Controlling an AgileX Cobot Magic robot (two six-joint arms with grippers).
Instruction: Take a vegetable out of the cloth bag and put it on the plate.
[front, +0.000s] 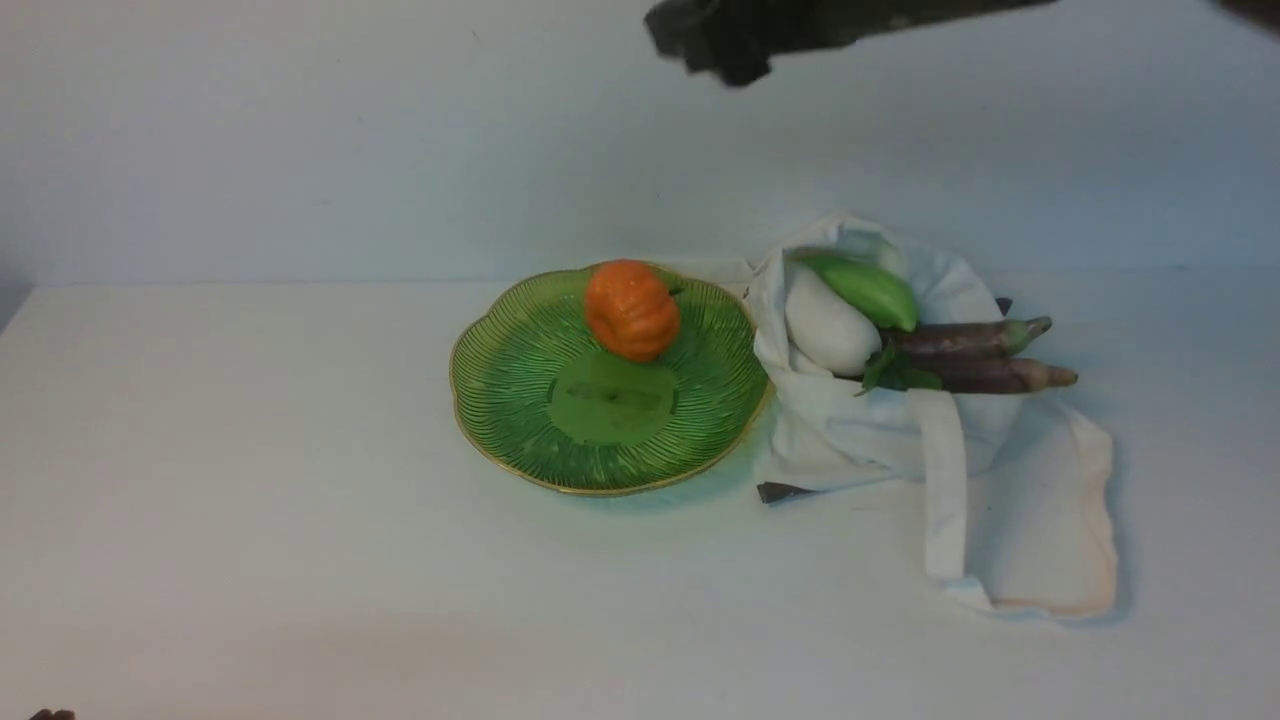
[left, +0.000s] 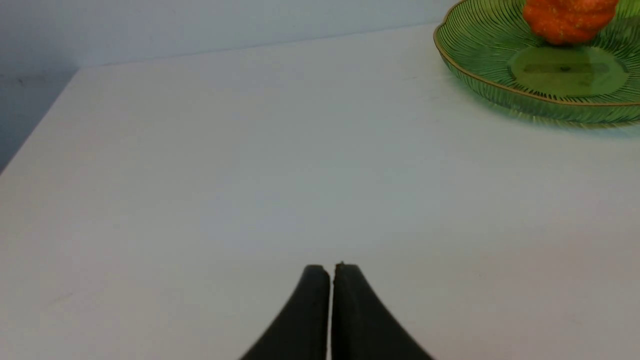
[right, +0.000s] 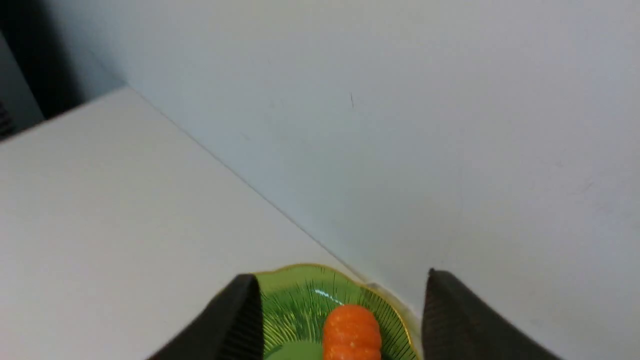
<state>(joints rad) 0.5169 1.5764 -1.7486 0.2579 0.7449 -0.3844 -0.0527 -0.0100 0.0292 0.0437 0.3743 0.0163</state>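
The orange ribbed pumpkin (front: 631, 308) sits tilted on the back part of the green gold-rimmed plate (front: 520, 420), free of any gripper. My right gripper (right: 342, 277) hangs open high above it, with the pumpkin (right: 351, 332) and plate (right: 295, 300) showing far below between its fingers; in the front view it is the dark shape (front: 735, 60) at the top edge. The white cloth bag (front: 1040, 500) lies right of the plate, its mouth facing up. My left gripper (left: 331, 267) is shut and empty, low over bare table left of the plate (left: 480, 75).
A white oval vegetable (front: 828, 325), a green one (front: 872, 290) and two purple eggplants (front: 985, 358) stick out of the bag's mouth. A strap (front: 945, 490) trails toward the front. The wall rises just behind the plate and bag.
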